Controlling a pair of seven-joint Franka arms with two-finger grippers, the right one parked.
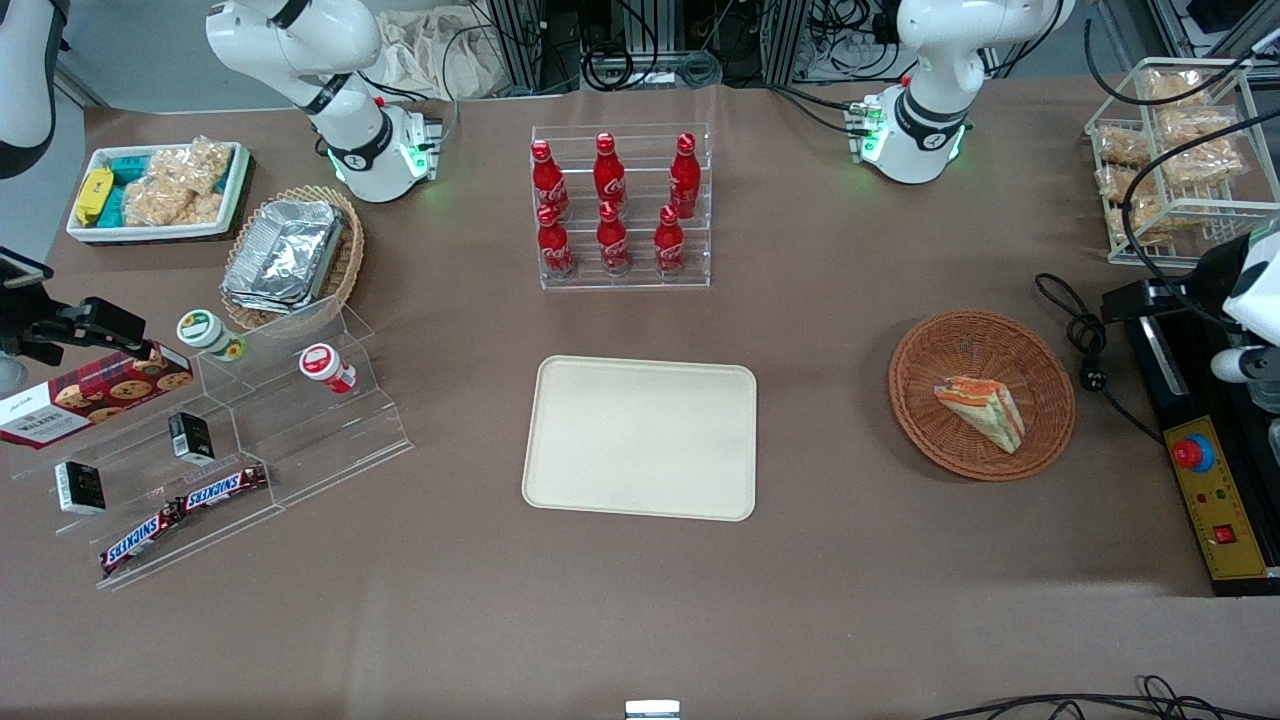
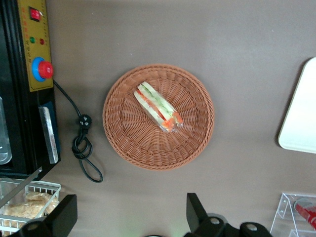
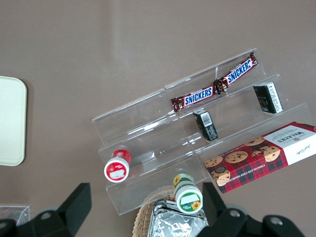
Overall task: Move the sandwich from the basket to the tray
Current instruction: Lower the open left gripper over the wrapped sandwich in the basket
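The sandwich [image 1: 982, 411] lies on its side in the round reddish-brown basket [image 1: 950, 345], toward the working arm's end of the table [image 1: 640, 620]; nothing else is in the basket. The cream tray [image 1: 640, 437] sits bare near the table's middle, well apart from the basket, with open brown tabletop between them and along the table's near edge. The pincer [image 2: 131, 217] hangs above the table just beside the basket, its two dark fingers [image 2: 195, 212] spread wide and holding nothing. Farther from the front camera than the tray, a clear tiered rack [image 1: 622, 208] holds six red Coca-Cola bottles [image 1: 611, 202]. At the parked arm's end, a clear stepped stand [image 1: 240, 440] carries two Snickers bars [image 1: 185, 512] and a red Walkers cookie box [image 1: 90, 395]. A tan wicker basket [image 1: 345, 262] holds foil containers [image 1: 285, 255], and a white bin [image 1: 160, 190] near that corner holds snack packets.
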